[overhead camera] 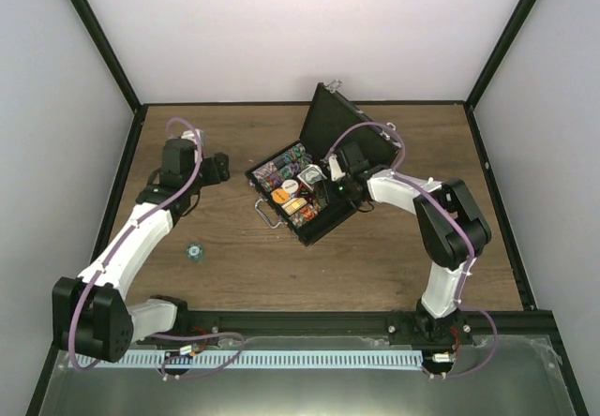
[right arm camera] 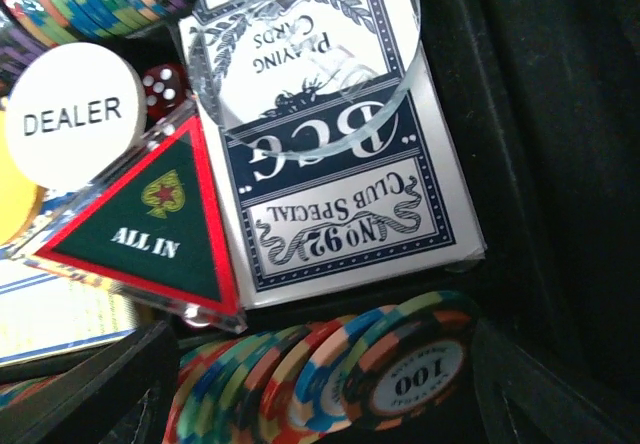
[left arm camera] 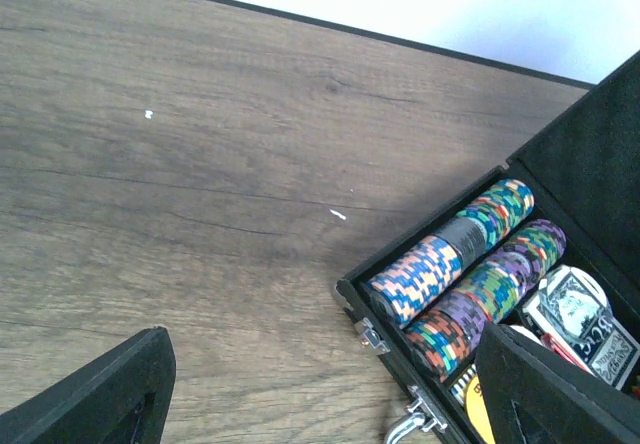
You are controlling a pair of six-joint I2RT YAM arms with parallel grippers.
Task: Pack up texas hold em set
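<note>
- Left hand point(overhead camera: 222, 169): over the back-left part of the desk point(overhead camera: 234, 275), just left of the case point(overhead camera: 319, 227). Fingers are spread wide with nothing between them.
- Loose chip point(overhead camera: 194, 250): lies flat and alone toward the front-left, well apart from the case. Expect it to be thin, hard and slick. Pinch it across its rim, or slide it to get an edge up.
- Case: back-centre of the desk, turned at an angle. The lid point(overhead camera: 328, 116) stands up toward the back edge and the handle point(overhead camera: 270, 215) faces front-left. Inside are chip rows point(left arm camera: 450, 264), the deck point(right arm camera: 340, 164), a DEALER button point(right arm camera: 75, 114) and an ALL IN marker point(right arm camera: 150, 229).
- Loaded like this, you should treat the case as heavy and rigid. Don't lift it. Push the lid's top edge to swing it down.
- Right hand point(right arm camera: 320, 389): low inside the case, fingers apart on either side of the near chip row point(right arm camera: 300, 384). It grips nothing, and I cannot tell whether it touches the chips.
</note>
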